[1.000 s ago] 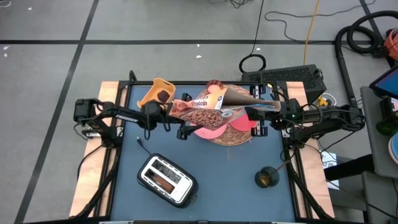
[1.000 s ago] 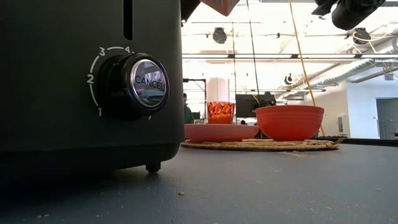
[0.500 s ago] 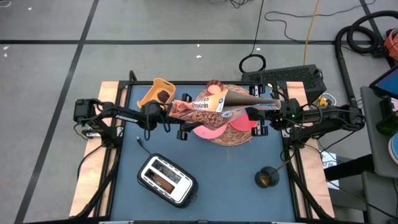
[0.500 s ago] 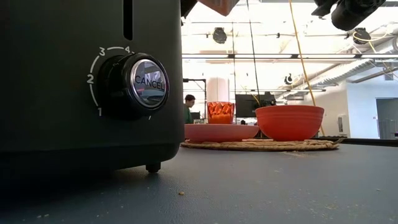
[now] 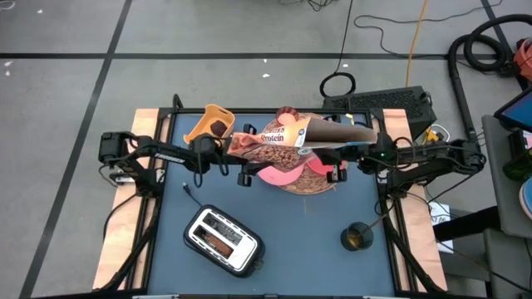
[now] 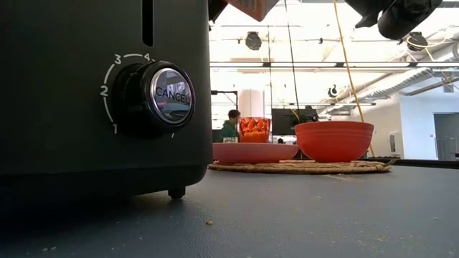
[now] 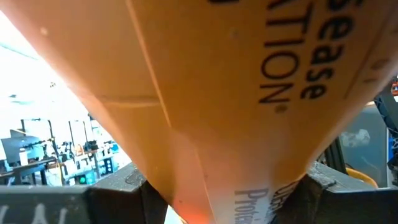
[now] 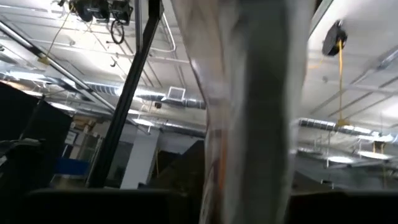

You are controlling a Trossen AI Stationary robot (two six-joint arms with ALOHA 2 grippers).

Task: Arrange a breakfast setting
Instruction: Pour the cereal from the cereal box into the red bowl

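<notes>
The brown cereal box [image 5: 287, 137] lies roughly level in the air over the round straw mat [image 5: 309, 184]. My left gripper [image 5: 239, 151] is shut on its left end. My right gripper [image 5: 345, 158] is at the box's open right end, where a pale strip [image 8: 249, 112] of box flap or liner runs up in front of its camera. On the mat rest the pink plate [image 6: 254, 152], the red bowl [image 6: 334, 140] and the small glass [image 6: 254, 129]. The box's corner [image 6: 251, 6] shows above them. My left gripper pinches the box's closed left end [image 7: 186, 199] between its two fingers [image 7: 118, 193], which come from the table's left and slant upward. The box reaches out past them toward the table's right, lifted clear of the mat and the dishes.
A black toaster [image 5: 223, 241] stands at the near left of the table and fills the left of the low view. A yellow holder [image 5: 212, 123] with something dark in it sits at the far left. A dark cup [image 5: 357, 237] stands at the near right. A person moves in the room behind.
The cereal box has turned a little in the air, and its printed face has shifted toward the table's right. My right hand has tipped slightly at the box's open end. Both arms have otherwise stayed where they were.
</notes>
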